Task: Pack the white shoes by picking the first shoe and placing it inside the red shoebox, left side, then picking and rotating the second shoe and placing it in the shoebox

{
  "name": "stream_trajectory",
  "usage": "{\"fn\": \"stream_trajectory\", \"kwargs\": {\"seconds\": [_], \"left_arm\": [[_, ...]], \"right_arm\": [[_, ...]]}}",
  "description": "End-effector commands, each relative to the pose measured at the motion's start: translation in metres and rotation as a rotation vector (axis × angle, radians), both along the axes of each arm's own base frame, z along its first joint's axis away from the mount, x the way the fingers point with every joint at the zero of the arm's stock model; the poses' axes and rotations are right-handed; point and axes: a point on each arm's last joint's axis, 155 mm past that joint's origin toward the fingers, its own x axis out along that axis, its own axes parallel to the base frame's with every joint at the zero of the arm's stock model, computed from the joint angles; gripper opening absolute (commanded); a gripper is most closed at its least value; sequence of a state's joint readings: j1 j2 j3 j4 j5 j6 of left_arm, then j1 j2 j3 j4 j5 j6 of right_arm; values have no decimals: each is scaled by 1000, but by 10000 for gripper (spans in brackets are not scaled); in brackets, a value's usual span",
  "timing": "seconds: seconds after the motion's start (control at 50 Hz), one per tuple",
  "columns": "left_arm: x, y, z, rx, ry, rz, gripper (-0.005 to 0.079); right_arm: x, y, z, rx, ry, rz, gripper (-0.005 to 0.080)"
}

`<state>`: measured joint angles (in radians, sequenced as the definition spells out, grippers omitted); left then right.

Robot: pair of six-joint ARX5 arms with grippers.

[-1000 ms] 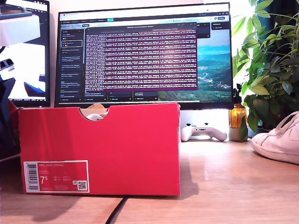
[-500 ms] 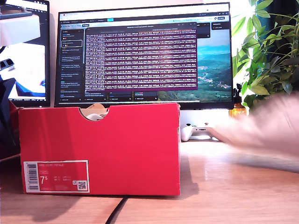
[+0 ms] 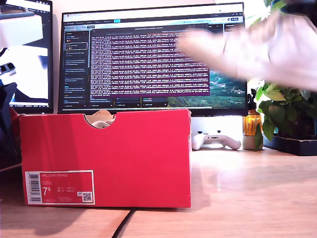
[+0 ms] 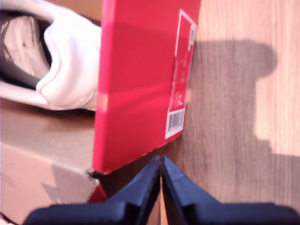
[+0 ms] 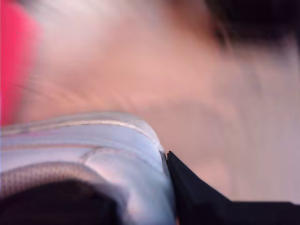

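Observation:
The red shoebox [image 3: 104,158] stands on the wooden table at the exterior view's left, its label and thumb notch facing the camera. One white shoe [image 4: 61,61] lies inside it, and a bit of it shows through the notch [image 3: 100,124]. The other white shoe [image 3: 252,49] hangs blurred in the air at the exterior view's upper right, higher than the box. My second gripper [image 5: 166,159] is shut on that shoe's heel collar [image 5: 117,154], with one dark finger [image 5: 192,192] outside it. My first gripper [image 4: 161,164] is shut on nothing, above the table just outside the box's labelled wall [image 4: 140,79].
A large monitor [image 3: 153,59] stands behind the box, with a second screen [image 3: 25,54] at the exterior view's left. A white game controller [image 3: 215,140], an amber bottle [image 3: 251,124] and a leafy plant [image 3: 287,89] sit at the back right. A black cable [image 3: 124,225] runs from under the box.
The white shoe that rested on the table at the exterior view's right edge has been lifted; it now hangs high in front of the monitor, further left and motion-blurred.

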<state>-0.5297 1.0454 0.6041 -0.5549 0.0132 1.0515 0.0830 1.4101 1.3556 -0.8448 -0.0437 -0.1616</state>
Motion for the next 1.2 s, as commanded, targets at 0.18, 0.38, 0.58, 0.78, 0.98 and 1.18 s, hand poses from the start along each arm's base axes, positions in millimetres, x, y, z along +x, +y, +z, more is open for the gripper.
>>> {"fn": "stream_trajectory", "kwargs": {"seconds": [0.18,0.38,0.58,0.78,0.98,1.18], "left_arm": [[2,-3,2,-9,2,1,-19],[2,-2,2,-9,2,1,-19],[2,-3,2,-9,2,1,-19],[2,-3,2,-9,2,1,-19],[2,-3,2,-9,3,1,-19],[2,-3,2,-9,2,1,-19]], "right_arm": [[33,79,85,5,-374,378,-13],[37,137,112,-37,-551,588,-13],[44,180,113,-38,-627,678,-13],[58,201,94,-82,-639,722,-13],[77,209,86,-115,-647,719,-13],[91,222,85,-137,-664,748,-13]]}}
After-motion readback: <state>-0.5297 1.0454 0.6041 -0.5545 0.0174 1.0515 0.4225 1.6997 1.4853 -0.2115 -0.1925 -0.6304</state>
